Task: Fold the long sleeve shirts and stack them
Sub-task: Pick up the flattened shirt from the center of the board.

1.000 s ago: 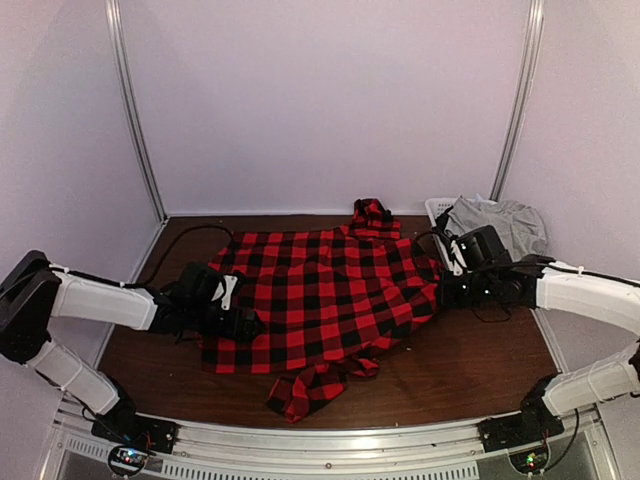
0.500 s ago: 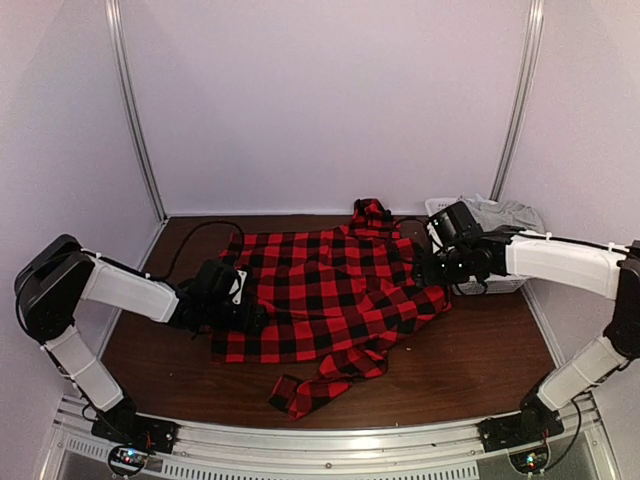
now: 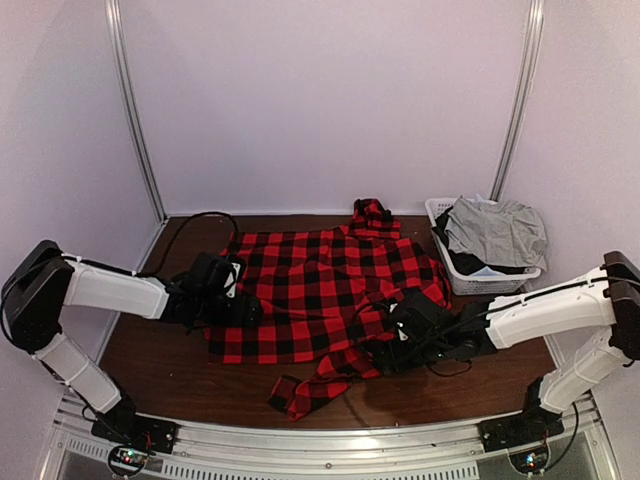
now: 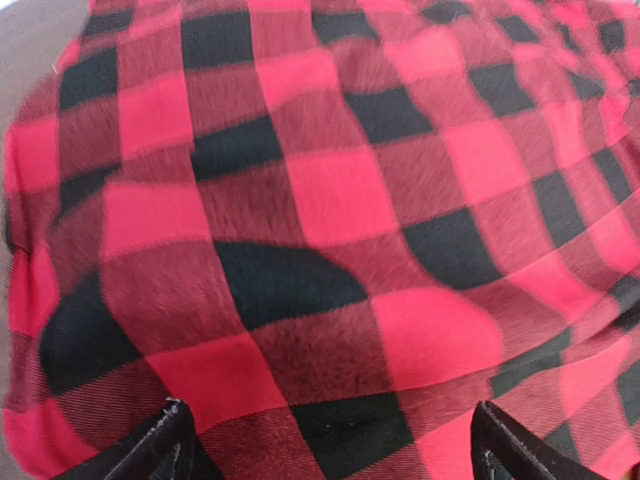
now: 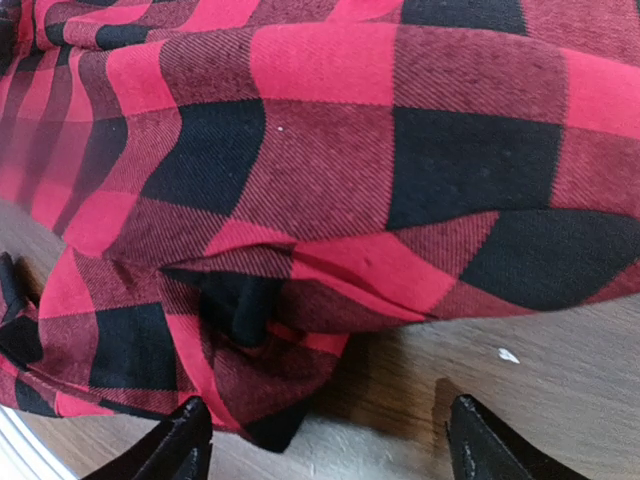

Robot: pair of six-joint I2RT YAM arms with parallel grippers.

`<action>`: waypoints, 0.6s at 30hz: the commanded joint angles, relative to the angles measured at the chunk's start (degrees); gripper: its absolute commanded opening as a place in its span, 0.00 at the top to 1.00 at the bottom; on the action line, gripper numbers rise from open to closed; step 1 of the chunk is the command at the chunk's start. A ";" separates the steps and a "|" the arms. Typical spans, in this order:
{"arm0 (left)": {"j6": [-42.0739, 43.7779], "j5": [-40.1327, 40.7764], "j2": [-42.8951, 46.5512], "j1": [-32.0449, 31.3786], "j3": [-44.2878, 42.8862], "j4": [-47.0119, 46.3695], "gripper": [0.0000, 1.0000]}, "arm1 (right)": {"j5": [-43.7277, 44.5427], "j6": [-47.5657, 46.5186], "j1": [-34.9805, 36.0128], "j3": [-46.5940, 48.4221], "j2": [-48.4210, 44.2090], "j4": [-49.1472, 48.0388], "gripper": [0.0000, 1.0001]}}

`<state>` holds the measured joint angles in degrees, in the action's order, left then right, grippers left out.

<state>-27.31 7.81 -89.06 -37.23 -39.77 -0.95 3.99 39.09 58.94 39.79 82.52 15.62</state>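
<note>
Well, the red-and-black check shirt (image 3: 320,290) lay spread out in the middle of the brown surface (image 3: 470,385). Its collar (image 3: 372,215) pointed to the right. One sleeve (image 3: 300,390) was bunched up at the near side, a little to your left.

Your left arm (image 3: 110,290) reached in low from the left. Its jaws sat at the left edge of the shirt. In the left wrist view the checks filled almost the whole picture. You could see only the two dark fingertips (image 4: 160,450) at the bottom corners. They stood wide apart, so the left jaws were wide open. They had hold of nothing. The shirt lay just under them.

Your right arm (image 3: 550,310) reached in low from the right. Its jaws were down at the near right edge of the shirt. In the right wrist view its two fingertips (image 5: 185,445) stood wide apart too. So the right jaws were open and held nothing. A folded bit of the shirt's edge lay on the bare wood in front of them, and some of the wood showed beside it.

The white basket (image 3: 480,283) stood at the far right of the surface, just beside the shirt. A grey cloth (image 3: 495,230) lay on top in it, with something dark under that. You could not tell what the dark thing was.
</note>
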 commanded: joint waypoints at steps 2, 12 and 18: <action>1.36 0.57 4.88 0.06 -0.38 0.69 0.02 | 0.08 2.00 0.83 -0.01 3.39 -7.48 0.22; 2.78 -6.23 10.40 -0.03 -0.10 7.39 0.02 | -1.69 -0.14 2.43 2.95 1.91 -0.91 0.89; 1.39 -10.76 16.66 -4.05 4.15 11.23 0.03 | 2.58 -2.11 2.76 10.90 -6.83 20.63 1.00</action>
<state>-25.74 0.84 -75.94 -38.15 -37.74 6.72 2.39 38.79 61.39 44.51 81.28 20.43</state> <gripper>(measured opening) 0.970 0.017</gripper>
